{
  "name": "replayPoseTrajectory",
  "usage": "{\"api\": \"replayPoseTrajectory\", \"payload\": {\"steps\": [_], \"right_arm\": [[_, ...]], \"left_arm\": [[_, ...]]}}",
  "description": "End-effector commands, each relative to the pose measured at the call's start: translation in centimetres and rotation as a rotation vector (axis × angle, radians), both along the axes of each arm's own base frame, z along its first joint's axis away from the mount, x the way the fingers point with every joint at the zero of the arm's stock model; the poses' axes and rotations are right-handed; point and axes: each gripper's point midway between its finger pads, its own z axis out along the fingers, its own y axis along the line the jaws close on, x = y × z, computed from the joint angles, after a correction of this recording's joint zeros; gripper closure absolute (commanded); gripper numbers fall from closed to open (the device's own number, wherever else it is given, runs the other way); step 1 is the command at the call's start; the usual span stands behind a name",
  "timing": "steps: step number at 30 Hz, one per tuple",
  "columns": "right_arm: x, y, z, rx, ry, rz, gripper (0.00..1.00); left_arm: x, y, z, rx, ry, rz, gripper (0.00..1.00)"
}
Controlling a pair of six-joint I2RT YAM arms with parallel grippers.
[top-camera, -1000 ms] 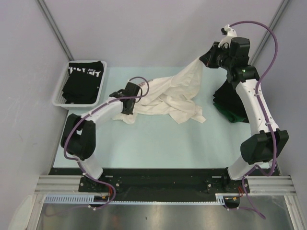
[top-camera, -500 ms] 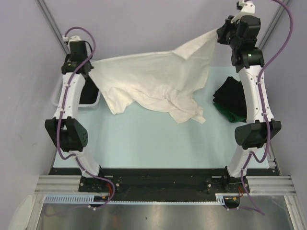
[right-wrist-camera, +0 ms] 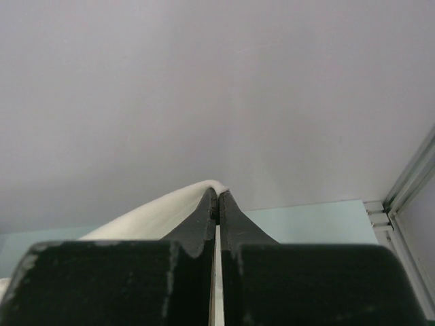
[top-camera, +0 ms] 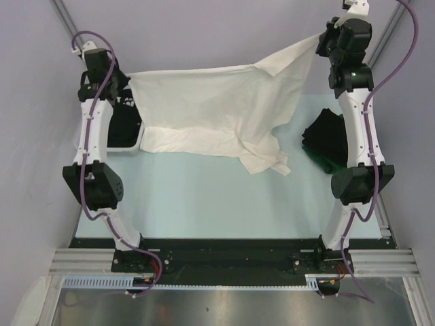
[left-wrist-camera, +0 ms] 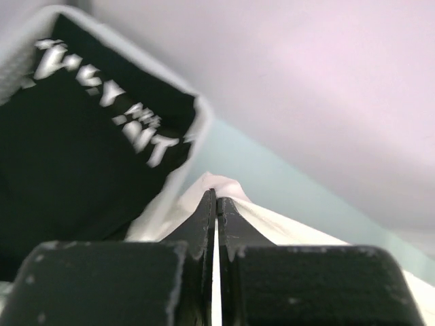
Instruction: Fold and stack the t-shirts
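A white t-shirt (top-camera: 211,109) hangs stretched in the air between both raised arms, its lower folds (top-camera: 262,159) trailing on the table. My left gripper (top-camera: 126,85) is shut on its left corner (left-wrist-camera: 221,187), above the basket. High at the far right, my right gripper (top-camera: 319,42) is shut on the opposite corner (right-wrist-camera: 204,190). A black t-shirt with white lettering (left-wrist-camera: 75,149) lies in the white basket (top-camera: 132,144). On the table beside the right arm lies a dark green t-shirt (top-camera: 325,141) in a heap.
The pale green table (top-camera: 217,204) is walled by grey panels (top-camera: 204,34) at the back and sides. The basket stands at the far left corner, partly hidden behind the left arm (top-camera: 92,136). Both arms stand tall and stretched up.
Both arms have risen and spread apart. The left gripper lifted the shirt's left corner from the table up over the basket, and the shirt now hangs spread wide instead of lying crumpled.
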Motion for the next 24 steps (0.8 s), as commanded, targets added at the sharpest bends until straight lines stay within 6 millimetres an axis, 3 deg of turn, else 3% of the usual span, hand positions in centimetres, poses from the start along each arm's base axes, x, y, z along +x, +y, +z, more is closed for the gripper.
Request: {"api": "replayPoseTrajectory", "payload": {"steps": [1, 2, 8, 12, 15, 16, 17, 18, 19, 21, 22, 23, 24], "right_arm": [[3.3, -1.9, 1.3, 0.023, -0.108, -0.065, 1.0], [3.6, -2.1, 2.0, 0.037, -0.127, -0.064, 1.0], [8.3, -0.7, -2.2, 0.093, -0.117, 0.029, 1.0], [10.3, -0.9, -3.0, 0.125, -0.157, 0.032, 1.0], [11.0, -0.3, -3.0, 0.145, -0.174, 0.075, 1.0], [10.5, -1.4, -1.6, 0.144, -0.204, 0.066, 1.0], [10.2, -1.7, -0.8, 0.14, -0.223, 0.074, 1.0], [8.7, -1.9, 1.9, 0.128, -0.268, 0.076, 1.0], [8.0, -2.0, 2.8, 0.118, -0.278, 0.079, 1.0], [5.6, -1.7, 6.1, 0.093, -0.33, 0.096, 1.0], [2.7, -1.6, 9.5, 0.077, -0.378, 0.097, 1.0], [1.6, -1.7, 10.2, 0.069, -0.378, 0.091, 1.0], [-2.0, -1.8, 13.7, 0.056, -0.428, 0.085, 1.0]], "left_arm": [[5.2, -3.6, 1.7, -0.143, -0.148, -0.082, 1.0], [6.5, -3.9, 1.3, -0.149, -0.149, -0.089, 1.0], [11.3, -6.5, 0.9, -0.163, -0.218, -0.148, 1.0], [12.8, -7.7, 1.3, -0.18, -0.286, -0.182, 1.0], [13.5, -7.4, 2.5, -0.186, -0.331, -0.171, 1.0], [13.6, -7.3, 3.1, -0.181, -0.346, -0.172, 1.0], [13.2, -7.3, 4.9, -0.174, -0.385, -0.176, 1.0], [12.9, -7.4, 5.9, -0.158, -0.405, -0.183, 1.0], [11.6, -7.4, 8.7, -0.141, -0.446, -0.19, 1.0], [10.0, -6.0, 10.9, -0.07, -0.466, -0.14, 1.0], [7.2, -5.9, 14.7, -0.039, -0.516, -0.134, 1.0], [6.4, -5.1, 13.8, -0.007, -0.48, -0.101, 1.0], [5.0, -4.6, 14.3, 0.053, -0.475, -0.087, 1.0]]}}
